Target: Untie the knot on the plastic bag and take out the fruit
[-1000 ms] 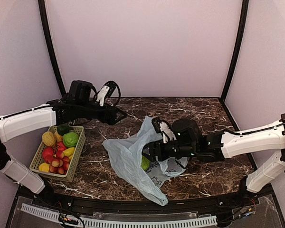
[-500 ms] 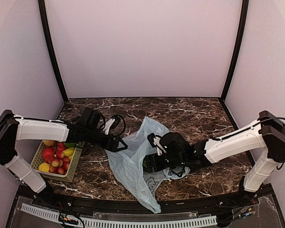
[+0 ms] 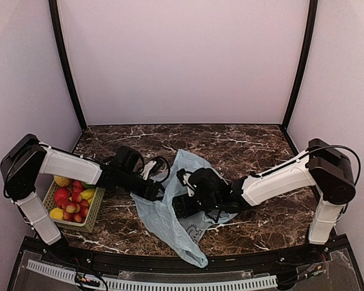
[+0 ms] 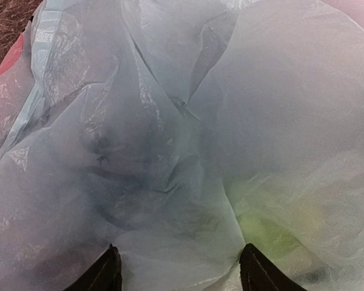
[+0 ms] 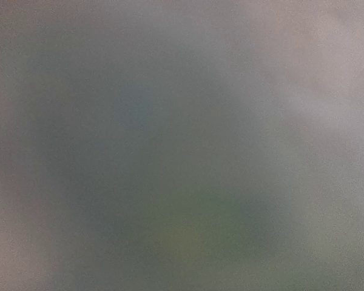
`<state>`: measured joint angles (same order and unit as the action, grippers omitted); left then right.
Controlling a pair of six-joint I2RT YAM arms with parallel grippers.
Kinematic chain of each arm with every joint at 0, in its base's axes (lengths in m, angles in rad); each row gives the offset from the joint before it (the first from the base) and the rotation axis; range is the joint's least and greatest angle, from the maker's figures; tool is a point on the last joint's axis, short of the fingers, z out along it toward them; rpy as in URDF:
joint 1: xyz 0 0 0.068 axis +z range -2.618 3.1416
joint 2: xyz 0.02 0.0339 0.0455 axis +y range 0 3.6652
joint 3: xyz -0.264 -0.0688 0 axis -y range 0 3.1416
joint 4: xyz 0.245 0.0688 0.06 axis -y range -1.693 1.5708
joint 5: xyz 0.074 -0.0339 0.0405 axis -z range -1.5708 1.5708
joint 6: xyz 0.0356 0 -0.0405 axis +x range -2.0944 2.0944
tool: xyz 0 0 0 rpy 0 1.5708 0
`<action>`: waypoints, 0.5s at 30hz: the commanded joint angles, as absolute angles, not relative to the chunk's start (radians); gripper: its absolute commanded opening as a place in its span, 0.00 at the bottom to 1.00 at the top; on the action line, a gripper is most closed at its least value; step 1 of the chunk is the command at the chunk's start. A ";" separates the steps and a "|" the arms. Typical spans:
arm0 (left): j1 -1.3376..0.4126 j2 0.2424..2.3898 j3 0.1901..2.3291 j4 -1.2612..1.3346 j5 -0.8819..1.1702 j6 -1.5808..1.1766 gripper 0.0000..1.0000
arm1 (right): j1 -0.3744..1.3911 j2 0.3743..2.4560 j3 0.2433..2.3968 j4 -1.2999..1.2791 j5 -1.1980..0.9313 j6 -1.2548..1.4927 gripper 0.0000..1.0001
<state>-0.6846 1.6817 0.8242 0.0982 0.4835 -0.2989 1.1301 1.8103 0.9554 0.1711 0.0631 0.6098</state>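
Note:
The pale blue-green plastic bag (image 3: 170, 221) lies crumpled on the marble table, mid-front. My left gripper (image 3: 158, 193) is at the bag's left edge. In the left wrist view the bag (image 4: 170, 121) fills the frame, and my left gripper (image 4: 185, 276) is open with its dark fingertips (image 4: 109, 274) apart against the plastic. A green fruit (image 4: 273, 227) shows faintly through the plastic at the lower right. My right gripper (image 3: 179, 204) is pushed into the bag's folds from the right. The right wrist view is a grey-green blur with no fingers showing. The knot is not visible.
A green mesh basket (image 3: 92, 213) with red, yellow and green fruit stands at the left front, partly under my left arm. Black corner posts and pale walls close the back and sides.
My left gripper moved down to the bag's left edge. My right gripper moved left, deeper into the bag. The bag shifted left and now hides the green fruit from the top view.

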 commanded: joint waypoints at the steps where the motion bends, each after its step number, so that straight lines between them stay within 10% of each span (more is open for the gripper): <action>1: -0.689 1.682 0.818 0.124 0.500 -0.288 0.65 | 1.120 1.855 0.996 0.177 0.076 0.585 0.76; 10: -0.689 1.627 0.804 0.101 0.444 -0.284 0.64 | 1.115 1.827 0.983 0.168 0.074 0.584 0.41; 15: -0.688 1.551 0.810 0.056 0.365 -0.281 0.69 | 1.118 1.718 0.889 0.184 0.054 0.598 0.38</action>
